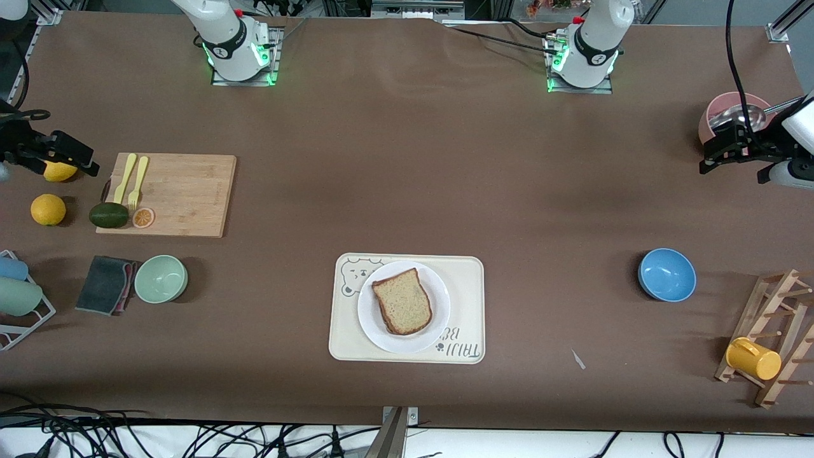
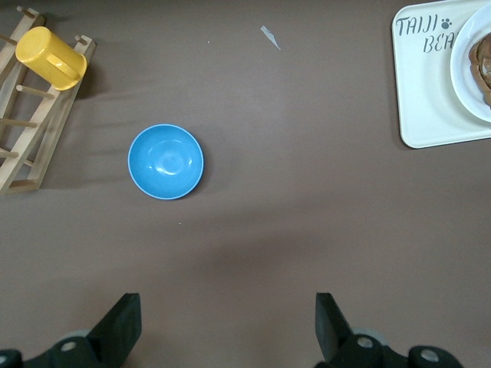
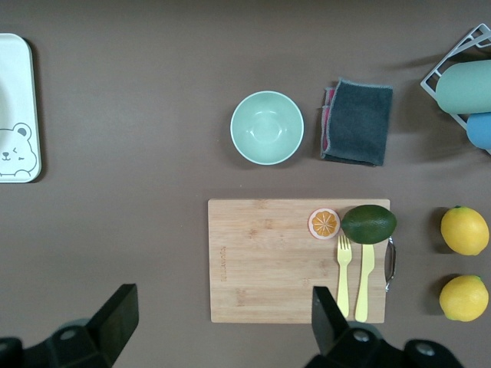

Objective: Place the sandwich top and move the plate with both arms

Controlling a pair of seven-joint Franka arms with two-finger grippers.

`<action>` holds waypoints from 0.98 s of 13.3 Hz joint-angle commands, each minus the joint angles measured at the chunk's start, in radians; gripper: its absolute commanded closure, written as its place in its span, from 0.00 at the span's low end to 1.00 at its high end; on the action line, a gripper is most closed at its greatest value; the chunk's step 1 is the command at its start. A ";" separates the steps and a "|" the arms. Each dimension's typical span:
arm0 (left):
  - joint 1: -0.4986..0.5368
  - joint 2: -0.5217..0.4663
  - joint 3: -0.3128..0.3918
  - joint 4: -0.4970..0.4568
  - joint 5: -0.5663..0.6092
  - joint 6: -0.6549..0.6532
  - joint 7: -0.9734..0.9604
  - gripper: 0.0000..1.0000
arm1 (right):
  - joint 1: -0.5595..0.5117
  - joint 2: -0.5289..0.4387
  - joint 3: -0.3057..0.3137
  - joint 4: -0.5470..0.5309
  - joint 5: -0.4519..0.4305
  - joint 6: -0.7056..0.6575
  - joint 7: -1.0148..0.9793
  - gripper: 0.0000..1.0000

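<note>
The sandwich top (image 1: 402,301), a speckled brown bread slice, lies on the white plate (image 1: 369,318), which sits on the cream bear tray (image 1: 464,280) near the front camera. In the left wrist view only the plate's edge (image 2: 465,69) and a bit of bread (image 2: 484,60) show. My left gripper (image 1: 715,156) hangs open and empty by a pink bowl at the left arm's end, its fingers wide apart (image 2: 228,330). My right gripper (image 1: 76,159) hangs open and empty over a lemon at the right arm's end, above bare table beside the cutting board (image 3: 222,326).
A blue bowl (image 1: 667,274) and a wooden rack with a yellow mug (image 1: 753,359) stand toward the left arm's end. Toward the right arm's end lie a cutting board (image 1: 184,194) with cutlery and avocado, a green bowl (image 1: 161,278), a grey cloth (image 1: 105,284) and lemons (image 1: 48,209).
</note>
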 commanded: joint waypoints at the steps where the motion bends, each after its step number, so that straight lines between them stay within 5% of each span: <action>1: -0.013 0.013 0.010 0.025 0.033 -0.025 -0.013 0.00 | 0.001 -0.001 0.006 0.011 0.014 -0.010 -0.012 0.00; 13: -0.032 0.039 0.004 0.031 0.024 -0.024 -0.070 0.00 | 0.001 -0.001 0.006 0.012 0.014 -0.011 -0.011 0.00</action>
